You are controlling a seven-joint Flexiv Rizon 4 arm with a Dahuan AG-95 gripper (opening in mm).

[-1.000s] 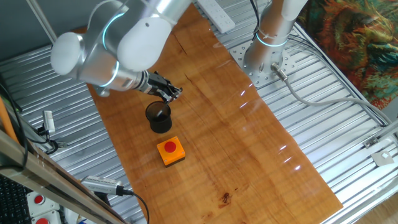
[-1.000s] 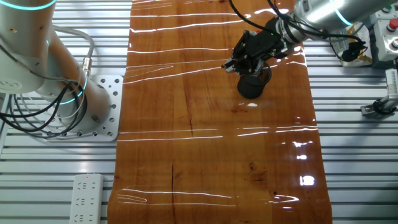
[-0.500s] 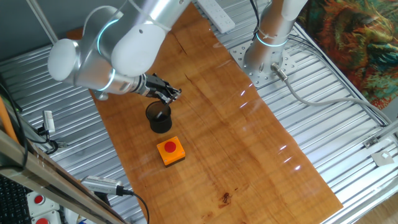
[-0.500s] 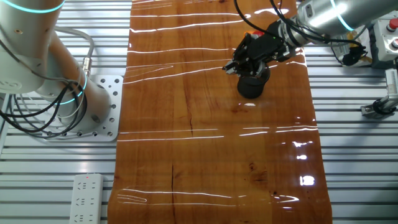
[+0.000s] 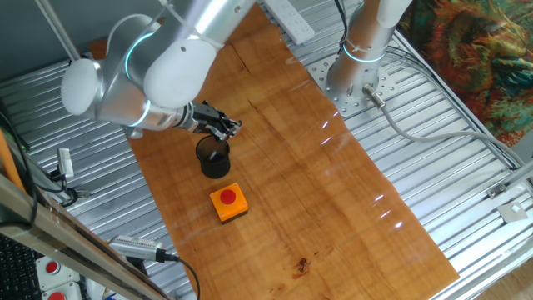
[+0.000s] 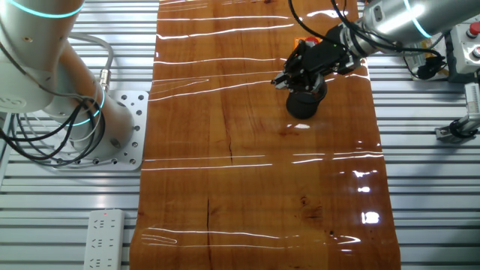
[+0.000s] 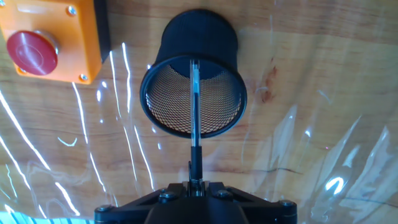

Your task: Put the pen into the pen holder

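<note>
Hand: the hand (image 7: 194, 184) is closed on the dark end of the pen (image 7: 194, 99), its two jaws pinched together with the shaft sticking out straight ahead of them
Pen: held above the counter (image 5: 308, 167), its silvery part reaching over the near rim and across the mouth of the pen holder (image 7: 193, 93); I judge the tip to be at or just inside the opening, not yet let go
Pen holder: black mesh cup standing upright on the wood, just beside the orange box (image 7: 53, 37) with its red button
Why held so: gripping the pen by one end leaves the long free part to lead into the cup, and lining the shaft up with the middle of the rim gives it room on both sides
Hand view shows: the mesh wall, the pen centred on the opening, and the jaws pinching it
One fixed view shows: the hand (image 5: 223, 125) sits high beside the cup (image 5: 213, 157), with the box (image 5: 227, 202) nearer the camera; the pen itself is thin but can be made out there
The other fixed view shows: the hand (image 6: 289, 75) leaning over the cup (image 6: 305, 101) from its far side; the orange box is mostly hidden behind the wrist
</note>
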